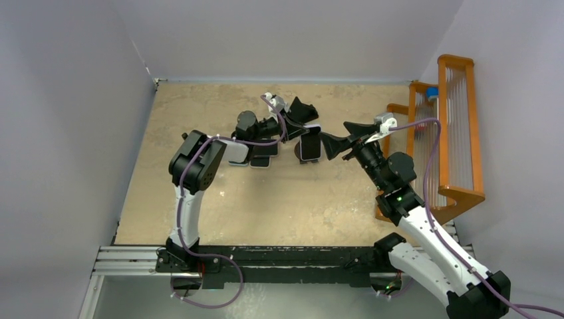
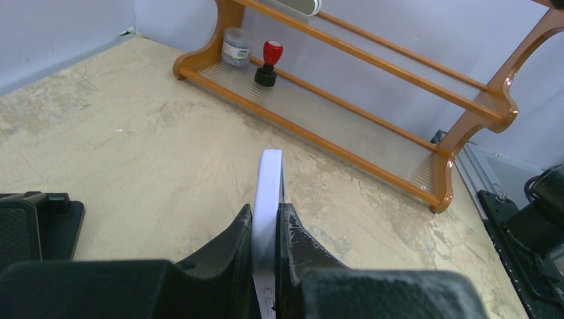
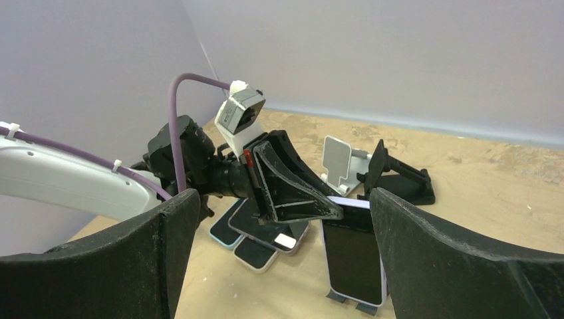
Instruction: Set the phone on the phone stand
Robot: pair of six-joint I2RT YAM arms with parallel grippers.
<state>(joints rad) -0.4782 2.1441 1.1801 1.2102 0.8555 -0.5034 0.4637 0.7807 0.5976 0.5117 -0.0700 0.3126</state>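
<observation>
A white-edged phone (image 3: 354,256) with a dark screen stands tilted back, its lower edge on the small dark feet of a phone stand (image 3: 364,307). My left gripper (image 2: 266,216) is shut on the phone's top edge; the phone (image 2: 269,179) shows edge-on between the black fingers. In the top view the left gripper (image 1: 300,127) is over the phone (image 1: 310,146) at mid-table. My right gripper (image 1: 340,136) is open and empty just right of the phone, its wide jaws (image 3: 284,206) framing it without touching.
Several other phones (image 3: 266,236) lie stacked flat left of the stand (image 1: 261,156). A white stand (image 3: 339,163) and a black stand (image 3: 399,179) sit behind. An orange wooden shelf (image 1: 459,133) at the right edge holds a red stamp (image 2: 268,63) and a jar (image 2: 235,46).
</observation>
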